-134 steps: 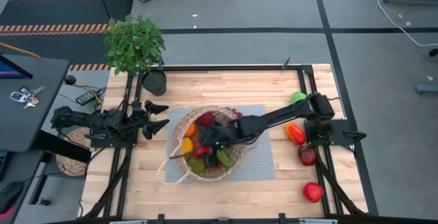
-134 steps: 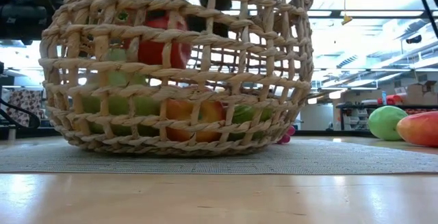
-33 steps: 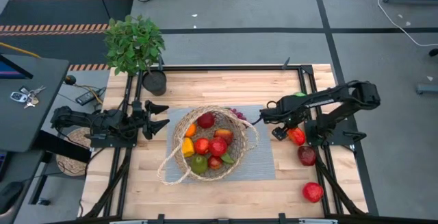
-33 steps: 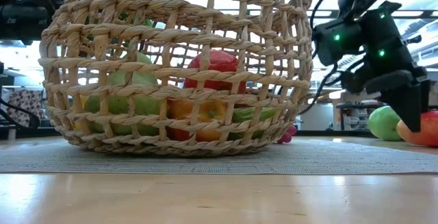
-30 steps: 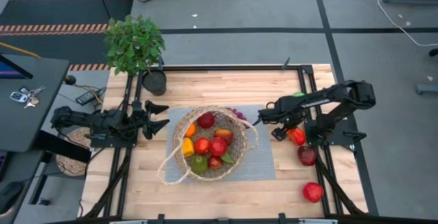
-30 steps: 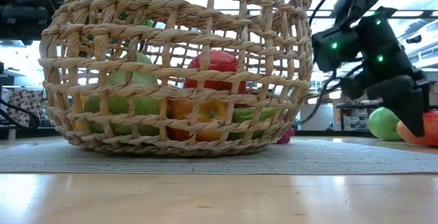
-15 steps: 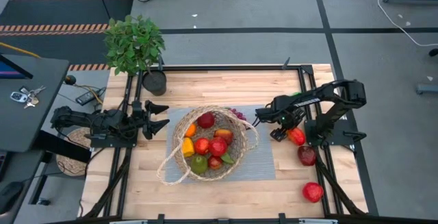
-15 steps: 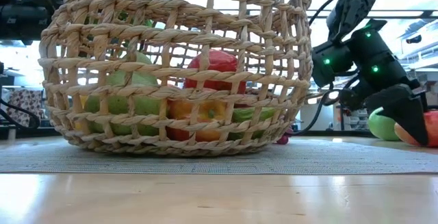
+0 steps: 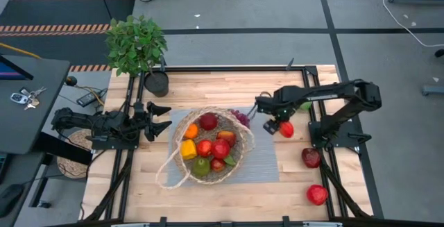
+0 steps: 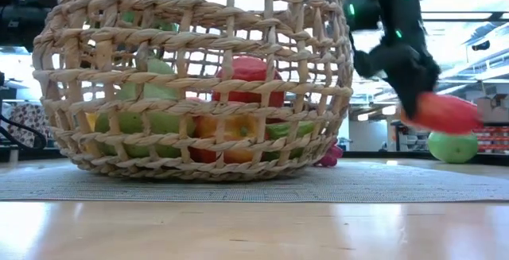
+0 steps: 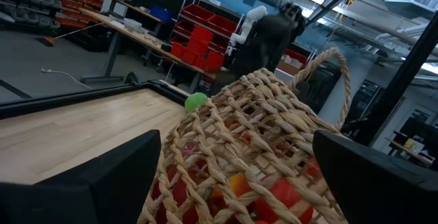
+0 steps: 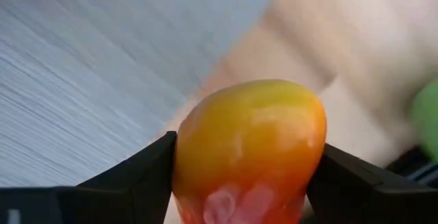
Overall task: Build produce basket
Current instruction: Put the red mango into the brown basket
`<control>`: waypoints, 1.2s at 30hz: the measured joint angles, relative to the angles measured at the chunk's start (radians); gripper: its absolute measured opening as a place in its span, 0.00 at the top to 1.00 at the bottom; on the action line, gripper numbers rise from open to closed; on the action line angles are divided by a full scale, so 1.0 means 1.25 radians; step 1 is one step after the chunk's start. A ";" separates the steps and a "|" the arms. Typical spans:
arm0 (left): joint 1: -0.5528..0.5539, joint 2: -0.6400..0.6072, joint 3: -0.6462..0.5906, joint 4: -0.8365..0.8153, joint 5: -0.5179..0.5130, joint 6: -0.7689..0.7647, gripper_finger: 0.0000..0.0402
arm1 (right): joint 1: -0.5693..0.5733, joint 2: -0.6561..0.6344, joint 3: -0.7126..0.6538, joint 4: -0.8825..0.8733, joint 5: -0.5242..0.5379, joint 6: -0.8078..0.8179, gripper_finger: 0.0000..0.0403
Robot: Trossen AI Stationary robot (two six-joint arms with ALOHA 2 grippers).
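Right gripper (image 9: 279, 128) is gripping a red-orange fruit (image 9: 286, 129), lifted just right of the basket (image 9: 208, 144). Left gripper (image 9: 161, 118) is waiting left of it, fingers spread.

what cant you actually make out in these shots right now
- What lies deep in the basket: in the high view the top produce covers it; in the low view the weave hides it.
- The fruit held by the right gripper: its lower end is cut off by the right wrist picture's edge.
- The purple grapes: half hidden behind the basket rim, high view.
- Left gripper: finger bases cut off by the left wrist picture's edge.
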 joint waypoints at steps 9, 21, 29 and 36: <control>0.000 0.000 0.000 0.000 0.000 0.000 0.03 | 0.015 -0.110 0.206 0.053 0.179 0.028 0.31; 0.000 0.000 0.000 0.000 0.000 0.000 0.03 | 0.155 -0.200 0.258 0.558 0.241 -0.168 0.30; 0.000 0.000 0.000 0.000 0.000 0.000 0.03 | 0.271 -0.129 0.258 0.876 0.222 -0.316 0.30; 0.000 0.000 0.000 0.000 0.000 0.000 0.03 | 0.317 -0.032 0.258 1.008 0.175 -0.352 0.30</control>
